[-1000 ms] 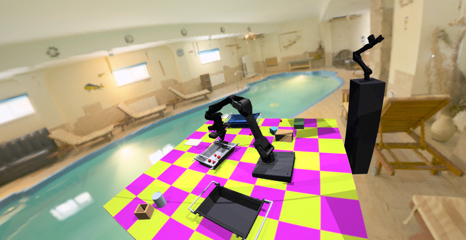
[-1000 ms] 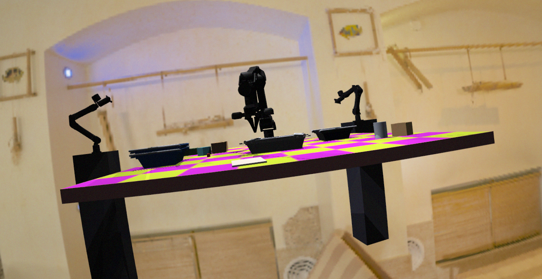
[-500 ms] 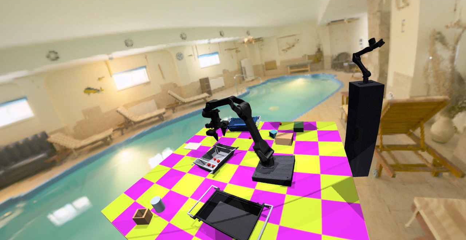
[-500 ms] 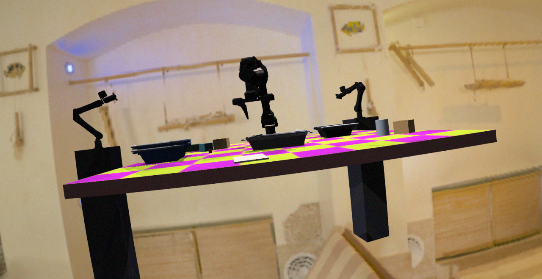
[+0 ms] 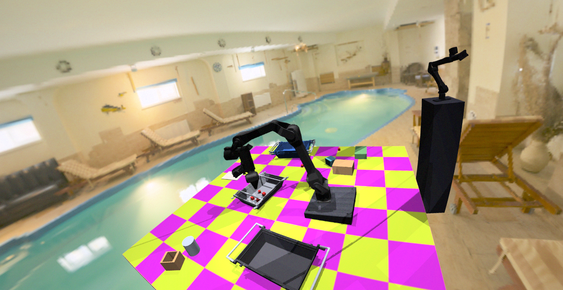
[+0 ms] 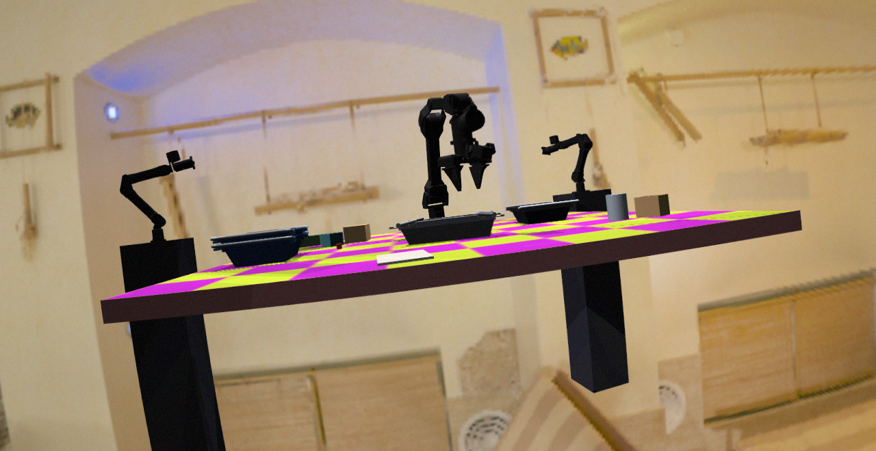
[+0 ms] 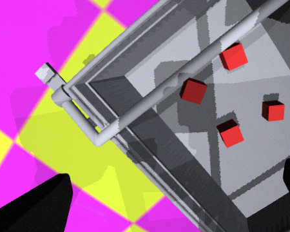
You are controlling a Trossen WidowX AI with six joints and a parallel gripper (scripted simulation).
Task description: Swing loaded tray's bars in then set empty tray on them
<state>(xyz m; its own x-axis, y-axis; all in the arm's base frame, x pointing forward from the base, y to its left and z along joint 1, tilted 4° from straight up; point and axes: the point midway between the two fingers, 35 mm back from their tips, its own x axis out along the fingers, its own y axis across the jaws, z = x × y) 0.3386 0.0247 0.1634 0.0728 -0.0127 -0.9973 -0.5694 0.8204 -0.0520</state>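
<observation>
The loaded tray (image 5: 269, 197) (image 6: 449, 230) (image 7: 196, 180) is grey and holds several red blocks (image 5: 262, 191) (image 7: 235, 58). Its near wire bar (image 5: 250, 196) (image 7: 183, 73) lies across the top, inward of the end rim. Its far bar (image 5: 273, 176) also lies inward across the top. The empty dark tray (image 5: 275, 258) (image 6: 542, 211) stands on the table with one bar (image 5: 242, 240) and the other bar (image 5: 321, 268) swung out over its ends. My gripper (image 6: 469, 189) (image 7: 178, 177) is open and empty, above the loaded tray, fingers spread over its long side.
A blue tray stack (image 5: 291, 150) (image 6: 260, 253) stands at the table's far end. A tan block (image 5: 343, 167), a teal block (image 5: 330, 161) and a green block (image 5: 360, 152) are near it. A white card (image 5: 231, 175), a grey cylinder (image 5: 191, 245) and a brown open box (image 5: 172, 260) lie elsewhere.
</observation>
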